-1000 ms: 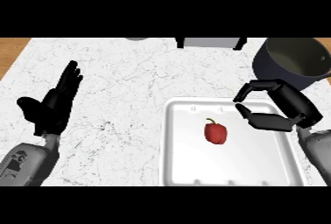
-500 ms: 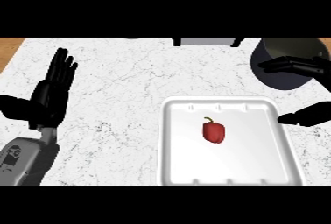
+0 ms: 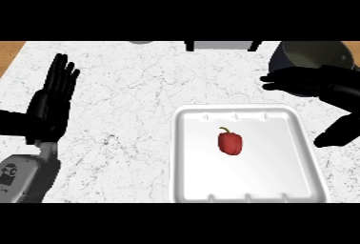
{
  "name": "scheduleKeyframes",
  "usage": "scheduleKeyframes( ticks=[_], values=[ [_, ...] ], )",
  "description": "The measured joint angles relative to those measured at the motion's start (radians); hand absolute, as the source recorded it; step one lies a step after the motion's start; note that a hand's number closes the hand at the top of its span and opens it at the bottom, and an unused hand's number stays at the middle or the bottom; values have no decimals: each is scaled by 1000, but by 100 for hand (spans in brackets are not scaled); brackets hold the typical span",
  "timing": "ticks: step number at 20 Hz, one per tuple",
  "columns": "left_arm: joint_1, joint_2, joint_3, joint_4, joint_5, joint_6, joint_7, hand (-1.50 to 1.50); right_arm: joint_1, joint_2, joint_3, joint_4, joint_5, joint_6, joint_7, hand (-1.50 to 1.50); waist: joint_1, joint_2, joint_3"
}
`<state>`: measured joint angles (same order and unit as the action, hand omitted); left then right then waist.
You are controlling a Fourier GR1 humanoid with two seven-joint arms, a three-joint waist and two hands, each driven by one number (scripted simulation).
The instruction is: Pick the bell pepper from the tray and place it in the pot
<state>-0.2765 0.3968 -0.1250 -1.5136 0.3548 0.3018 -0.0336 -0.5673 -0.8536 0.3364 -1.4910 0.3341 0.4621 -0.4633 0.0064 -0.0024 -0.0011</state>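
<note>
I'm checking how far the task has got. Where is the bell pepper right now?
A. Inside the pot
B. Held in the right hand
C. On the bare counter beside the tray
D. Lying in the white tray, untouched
D: the red bell pepper lies near the middle of the white tray, while the right hand is open over the tray's far right corner, in front of the pot, holding nothing.

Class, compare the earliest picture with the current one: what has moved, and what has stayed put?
The right hand has swung away from the tray's top right corner toward the view's right edge, opening wide beside the pot; it holds nothing. The left hand rose slightly, fingers up. The bell pepper, tray and pot stayed where they were.
</note>
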Motion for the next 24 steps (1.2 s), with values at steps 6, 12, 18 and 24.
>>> scheduleKeyframes(
  ticks=[6,12,18,24],
  values=[
    [2,-4,20,-9,-7,-20,17,0,-8,88,76,-110,98,68,206,-150,-3,0,0],
    [-8,-21,46,2,-21,-37,27,0,22,183,111,-127,197,111,332,-150,-4,2,1],
    [-1,-49,61,-10,-53,-50,36,0,64,272,127,-107,293,148,364,-150,-4,2,1],
    [1,-80,80,3,-91,-72,25,0,94,344,123,-88,391,135,310,-150,-4,3,1]
  ],
)
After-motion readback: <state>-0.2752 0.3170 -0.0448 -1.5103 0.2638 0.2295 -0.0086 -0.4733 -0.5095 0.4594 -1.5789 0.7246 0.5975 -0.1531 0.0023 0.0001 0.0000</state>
